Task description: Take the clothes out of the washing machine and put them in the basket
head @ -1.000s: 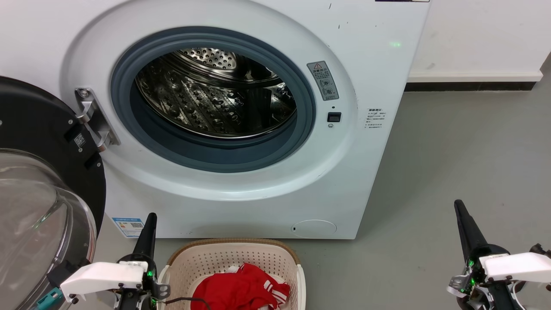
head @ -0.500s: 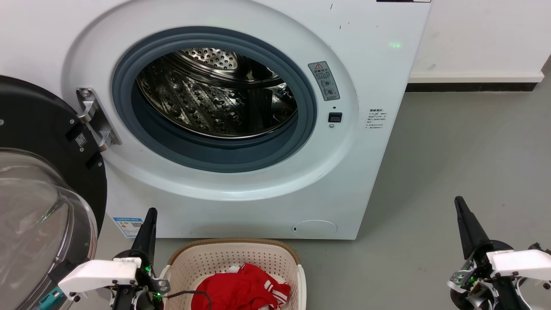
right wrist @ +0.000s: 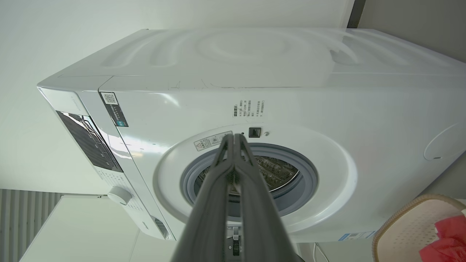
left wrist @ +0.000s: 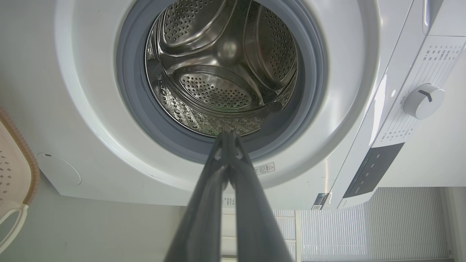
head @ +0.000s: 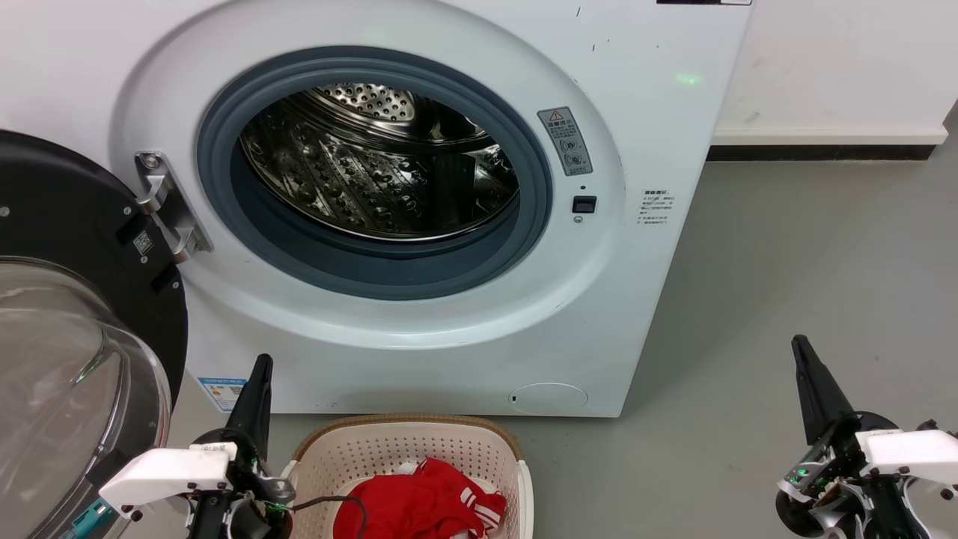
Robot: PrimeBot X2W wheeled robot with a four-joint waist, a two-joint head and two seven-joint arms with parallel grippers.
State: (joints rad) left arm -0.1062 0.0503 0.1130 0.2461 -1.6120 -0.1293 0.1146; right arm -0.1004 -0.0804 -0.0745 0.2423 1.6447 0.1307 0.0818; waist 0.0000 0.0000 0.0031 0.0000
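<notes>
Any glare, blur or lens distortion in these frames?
Head view: sharp, evenly lit; glints on the drum, reflections in the glass door, a small green spot on the washing machine. Left wrist view: wide-angle bends the machine's straight edges; the left pincer looks soft close up. Right wrist view: pale sheen on the side panel; the right pincer soft too.

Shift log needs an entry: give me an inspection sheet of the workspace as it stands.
Surface: grey floor, smooth.
Job's things: washing machine door open, drum showing bare steel; red clothes lying in the basket.
Clutter: nothing seen.
End effectors: left end effector shut beside the basket; right end effector shut above the floor; neither holds anything.
Cables: thin black cable from the left wrist across the basket's edge.
Surroundings: white wall, dark strip at its foot.
</notes>
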